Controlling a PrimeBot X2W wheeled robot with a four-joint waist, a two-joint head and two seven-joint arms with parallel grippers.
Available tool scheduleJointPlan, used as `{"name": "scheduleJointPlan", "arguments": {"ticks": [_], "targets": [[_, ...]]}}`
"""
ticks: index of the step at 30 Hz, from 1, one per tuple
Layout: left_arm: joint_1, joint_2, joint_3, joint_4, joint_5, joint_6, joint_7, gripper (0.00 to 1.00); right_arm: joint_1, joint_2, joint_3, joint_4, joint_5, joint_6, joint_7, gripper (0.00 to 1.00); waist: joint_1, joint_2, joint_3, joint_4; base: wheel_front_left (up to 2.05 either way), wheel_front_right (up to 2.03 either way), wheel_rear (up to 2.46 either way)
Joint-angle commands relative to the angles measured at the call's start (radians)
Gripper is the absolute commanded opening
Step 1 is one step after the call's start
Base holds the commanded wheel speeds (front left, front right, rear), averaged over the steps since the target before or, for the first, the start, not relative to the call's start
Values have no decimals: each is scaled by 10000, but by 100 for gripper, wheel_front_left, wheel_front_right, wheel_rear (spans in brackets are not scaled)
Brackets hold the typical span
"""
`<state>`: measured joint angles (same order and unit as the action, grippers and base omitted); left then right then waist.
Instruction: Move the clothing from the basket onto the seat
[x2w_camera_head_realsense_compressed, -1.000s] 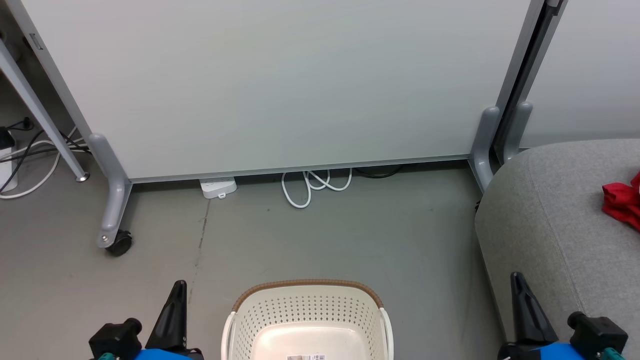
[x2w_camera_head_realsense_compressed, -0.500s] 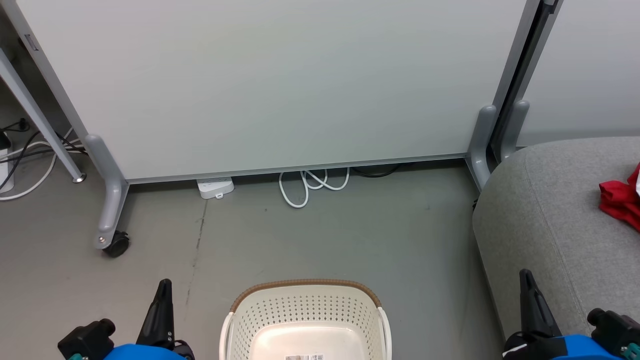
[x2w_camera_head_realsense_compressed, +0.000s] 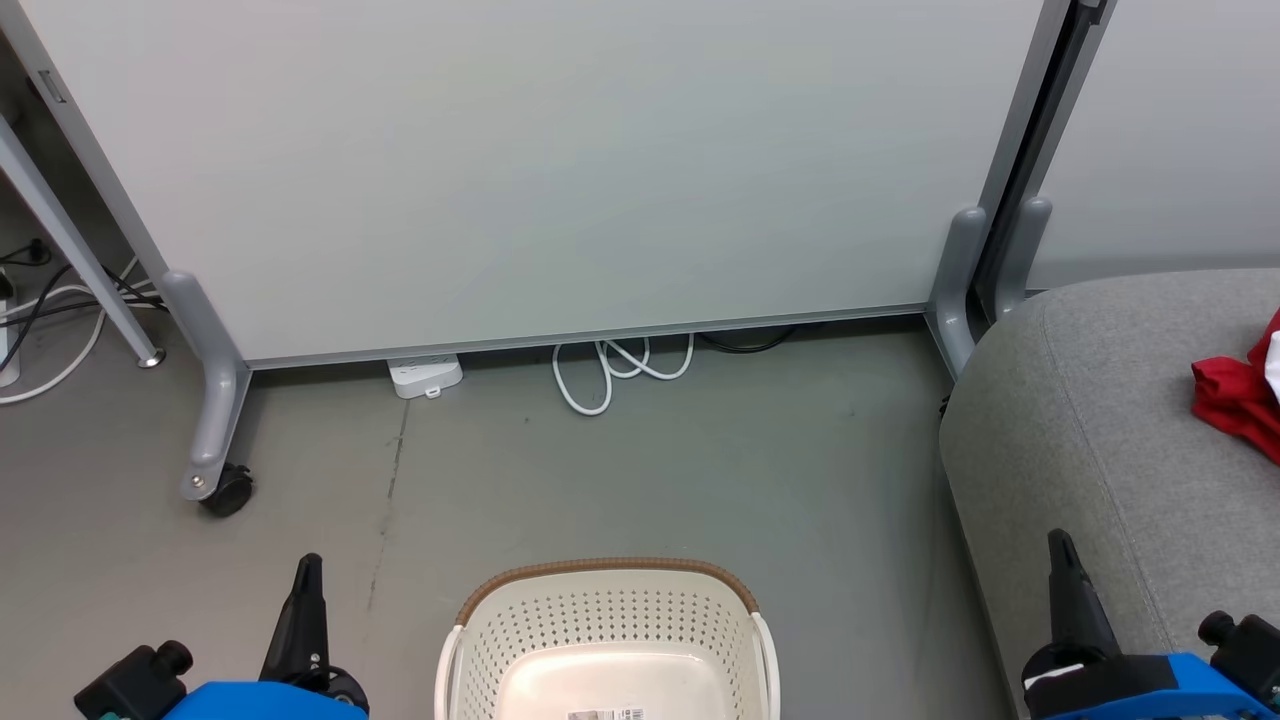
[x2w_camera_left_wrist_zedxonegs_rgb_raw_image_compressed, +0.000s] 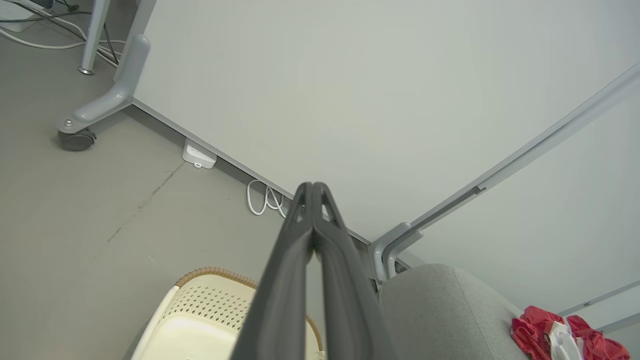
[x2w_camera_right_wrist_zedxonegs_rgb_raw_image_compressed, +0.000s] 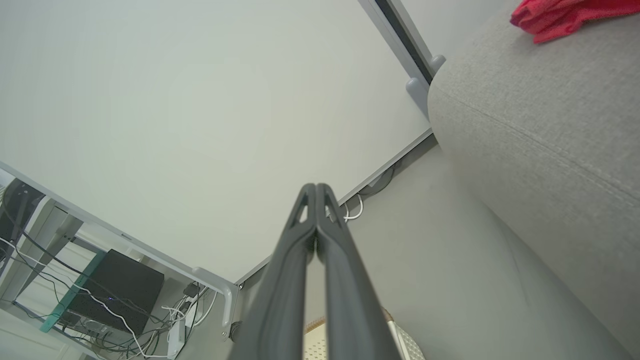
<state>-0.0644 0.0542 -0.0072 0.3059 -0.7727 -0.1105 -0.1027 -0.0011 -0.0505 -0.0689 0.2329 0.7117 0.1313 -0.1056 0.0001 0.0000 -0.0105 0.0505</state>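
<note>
— While the left gripper (x2w_camera_left_wrist_zedxonegs_rgb_raw_image_compressed: 314, 187) and the right gripper (x2w_camera_right_wrist_zedxonegs_rgb_raw_image_compressed: 316, 186) hang low, what have they got?
— Nothing. Each pair of fingers is pressed tip to tip.
— And the clothing (x2w_camera_head_realsense_compressed: 1235, 405)?
— Crumpled red on the grey seat (x2w_camera_head_realsense_compressed: 1100, 430), off to the robot's right. Its long axis I can't judge, it's half out of sight.
— The basket (x2w_camera_head_realsense_compressed: 605, 572)?
— On the floor (x2w_camera_head_realsense_compressed: 700, 480) between them, brown-rimmed end toward the partition panel (x2w_camera_head_realsense_compressed: 550, 170), paper label (x2w_camera_head_realsense_compressed: 608, 714) on its bottom.

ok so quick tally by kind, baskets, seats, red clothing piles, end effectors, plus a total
basket: 1
seat: 1
red clothing pile, on the seat: 1
end effectors: 2, left end effector and right end effector, both shut
total: 5
</note>
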Motion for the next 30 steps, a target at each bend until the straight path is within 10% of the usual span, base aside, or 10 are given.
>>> {"name": "scheduleJointPlan", "arguments": {"ticks": [1,30], "targets": [[-302,50,91,-170,-356,-65,77,0,-330,-8,-37,-93,378,-2,69,0,-1,0,2,-8,0,0,0],[-437,19,588,-344,-3729,-139,967,0,-707,-4,-223,18,3998,-4,977,0,-1,0,37,-172,0,0,0]]}}
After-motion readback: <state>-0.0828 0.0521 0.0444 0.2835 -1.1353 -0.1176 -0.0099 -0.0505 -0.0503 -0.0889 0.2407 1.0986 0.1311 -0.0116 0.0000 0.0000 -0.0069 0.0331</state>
